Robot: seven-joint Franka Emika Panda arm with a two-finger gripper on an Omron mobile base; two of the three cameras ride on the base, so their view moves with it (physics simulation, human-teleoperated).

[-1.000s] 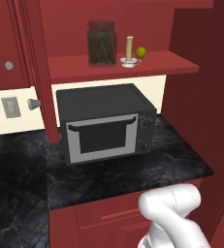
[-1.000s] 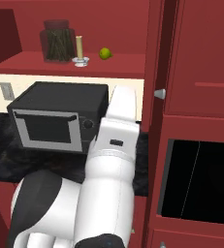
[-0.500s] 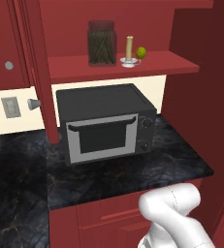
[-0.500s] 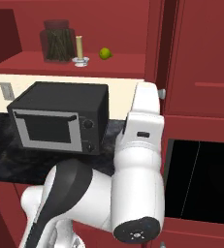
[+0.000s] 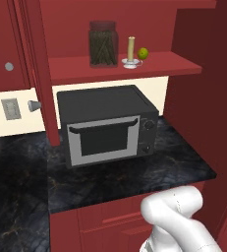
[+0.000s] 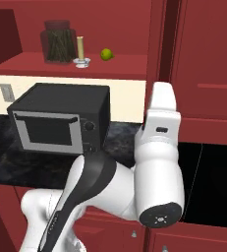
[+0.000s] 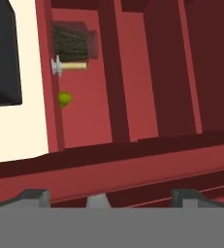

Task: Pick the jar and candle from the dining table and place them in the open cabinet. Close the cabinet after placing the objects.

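Note:
The jar (image 5: 103, 43) stands on the red inner shelf (image 5: 154, 66) of the open cabinet, with the candle (image 5: 131, 49) in its white saucer just right of it. Both also show in the right base view, jar (image 6: 59, 42) and candle (image 6: 79, 48). In the rolled hand view the jar (image 7: 72, 38) and candle (image 7: 72, 66) lie sideways at the upper left. My gripper (image 7: 108, 197) is open, its fingertips wide apart, close to a red panelled door (image 7: 171, 68). The white hand (image 6: 162, 106) is raised against the right door's edge (image 6: 159, 44). The dining table is out of view.
A small green ball (image 5: 143, 53) sits on the shelf right of the candle. A black microwave (image 5: 105, 123) stands on the dark marbled counter (image 5: 134, 177) below. The left door (image 5: 36, 74) swings out with a silver knob (image 5: 34, 104). A dark oven front (image 6: 208, 182) is at the right.
In the right base view the arm has swung right and risen until the hand covers the right door's knob. The jar, candle and ball have not moved.

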